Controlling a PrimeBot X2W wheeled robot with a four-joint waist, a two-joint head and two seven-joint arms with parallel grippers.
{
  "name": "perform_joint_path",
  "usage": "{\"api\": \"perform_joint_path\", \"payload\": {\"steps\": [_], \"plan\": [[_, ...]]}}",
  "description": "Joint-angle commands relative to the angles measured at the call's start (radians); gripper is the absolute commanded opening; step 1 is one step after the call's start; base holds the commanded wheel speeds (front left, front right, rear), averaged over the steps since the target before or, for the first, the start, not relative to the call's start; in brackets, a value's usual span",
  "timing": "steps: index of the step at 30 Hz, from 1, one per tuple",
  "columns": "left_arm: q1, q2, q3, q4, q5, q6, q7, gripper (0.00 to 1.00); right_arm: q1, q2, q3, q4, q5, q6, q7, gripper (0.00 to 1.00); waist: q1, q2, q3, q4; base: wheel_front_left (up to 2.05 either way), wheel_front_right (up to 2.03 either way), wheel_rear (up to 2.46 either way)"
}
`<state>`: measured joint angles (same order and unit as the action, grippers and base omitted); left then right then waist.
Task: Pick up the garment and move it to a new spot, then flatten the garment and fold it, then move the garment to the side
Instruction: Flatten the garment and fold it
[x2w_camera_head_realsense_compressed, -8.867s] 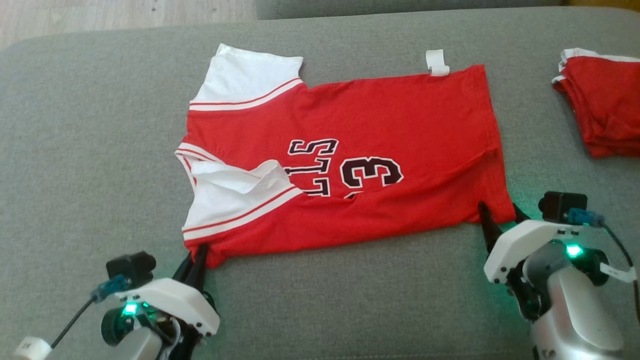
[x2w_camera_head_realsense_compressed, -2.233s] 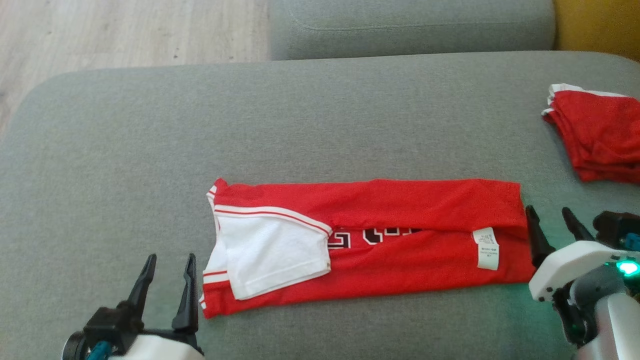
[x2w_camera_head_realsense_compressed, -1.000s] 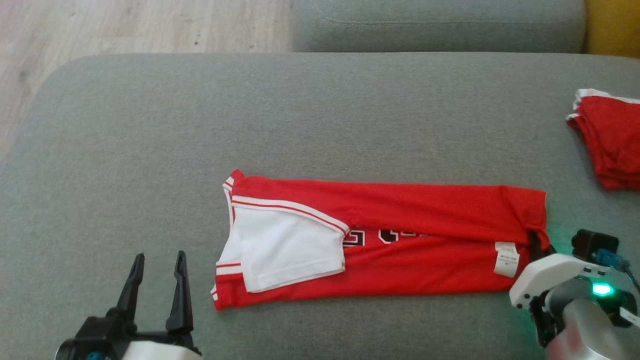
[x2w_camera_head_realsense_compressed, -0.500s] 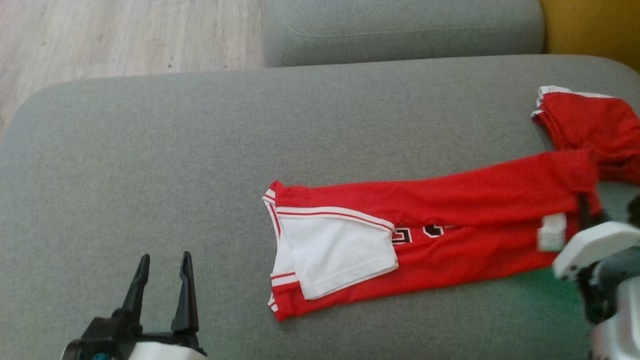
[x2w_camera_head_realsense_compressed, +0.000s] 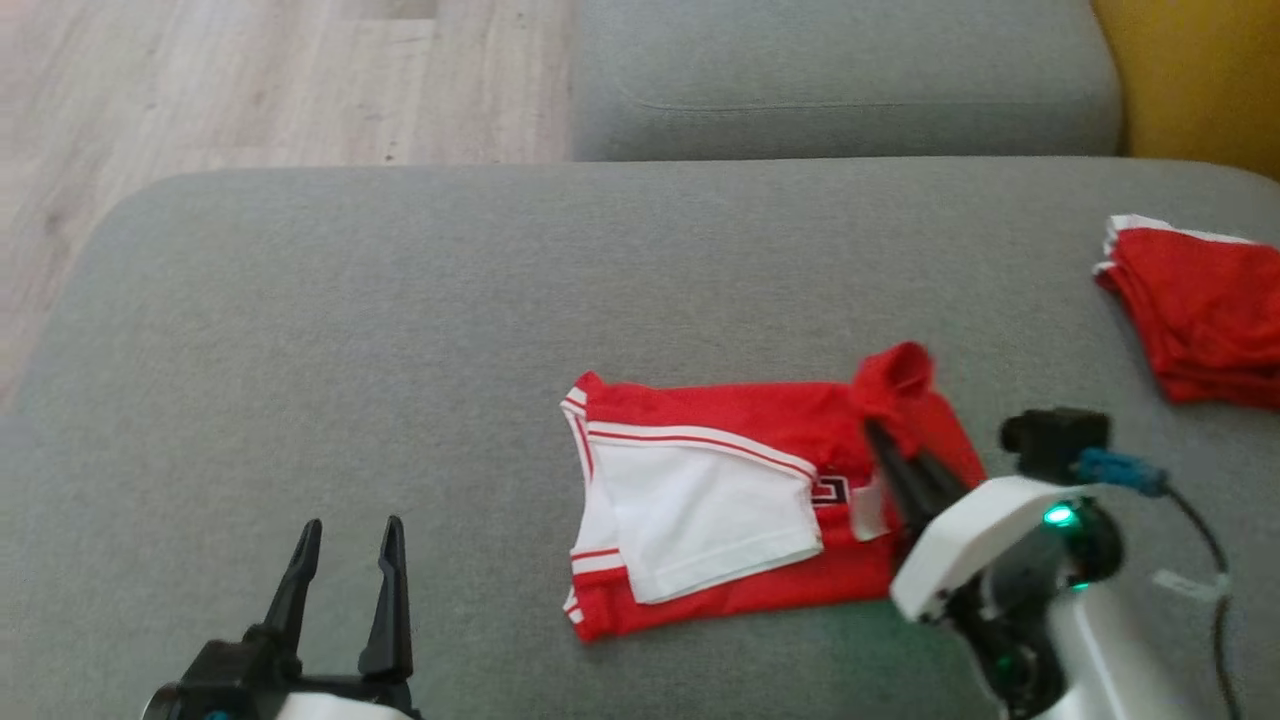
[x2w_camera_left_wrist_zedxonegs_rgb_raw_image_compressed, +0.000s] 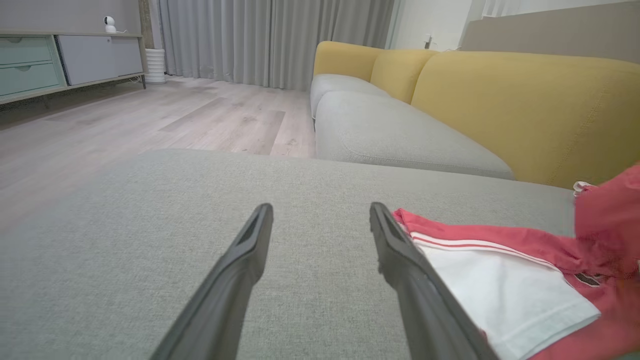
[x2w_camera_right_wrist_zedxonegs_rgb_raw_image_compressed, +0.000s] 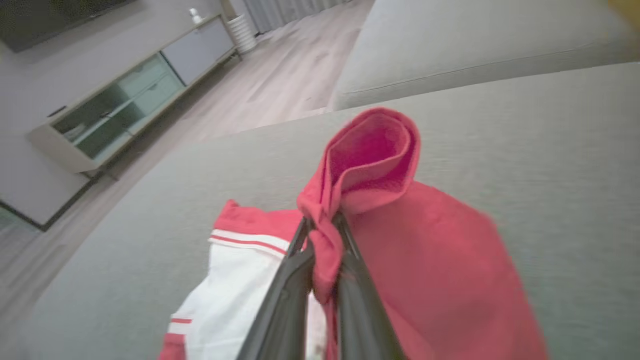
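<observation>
Right jaws: closed tight on a bunched red end of the garment (x2w_camera_head_realsense_compressed: 720, 500). The cloth is pinched between my two fingers (x2w_camera_right_wrist_zedxonegs_rgb_raw_image_compressed: 290, 290), and a rolled loop of it stands above them. That end is held raised over the right part of the garment.

Left jaws: spread wide, holding nothing, low over the grey cushion (x2w_camera_head_realsense_compressed: 300, 350) at its near left. They are left of the garment and not touching it.

Garment: lies on the cushion, right of centre and toward the near side. Its white sleeve (x2w_camera_head_realsense_compressed: 700, 510) faces up on the left part.

A folded red stack (x2w_camera_head_realsense_compressed: 1200, 320) sits at the cushion's far right, well apart.
</observation>
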<state>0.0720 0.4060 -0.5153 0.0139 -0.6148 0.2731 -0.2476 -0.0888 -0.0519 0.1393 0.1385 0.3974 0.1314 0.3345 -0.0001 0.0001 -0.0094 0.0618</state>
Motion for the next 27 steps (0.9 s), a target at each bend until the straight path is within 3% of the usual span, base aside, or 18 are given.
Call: {"api": "perform_joint_path", "payload": {"steps": [1,10,18,27], "plan": [[-0.033,0.023,0.037,-0.028,0.006,-0.001,-0.002,1.0,-0.038,0.001,0.057,-0.029,0.035,-0.001,-0.023,0.0,0.0001,-0.0001,-0.001,0.023,0.0,0.0,0.0],[-0.049,0.021,0.017,-0.03,0.01,-0.007,0.011,1.0,-0.135,0.001,0.247,0.125,0.161,-0.001,-0.137,0.0,0.0001,-0.0001,0.014,0.119,0.0,0.0,0.0],[-0.08,0.003,0.0,-0.02,0.016,-0.018,0.012,1.0,-0.26,0.002,0.332,0.315,0.211,-0.001,-0.207,0.0,0.0001,-0.0001,0.039,0.196,0.0,0.0,0.0],[-0.091,-0.008,-0.002,0.002,0.014,-0.026,0.006,1.0,-0.336,0.002,0.446,0.467,0.288,-0.001,-0.247,0.0,0.0001,-0.0001,0.045,0.223,0.0,0.0,0.0]]}}
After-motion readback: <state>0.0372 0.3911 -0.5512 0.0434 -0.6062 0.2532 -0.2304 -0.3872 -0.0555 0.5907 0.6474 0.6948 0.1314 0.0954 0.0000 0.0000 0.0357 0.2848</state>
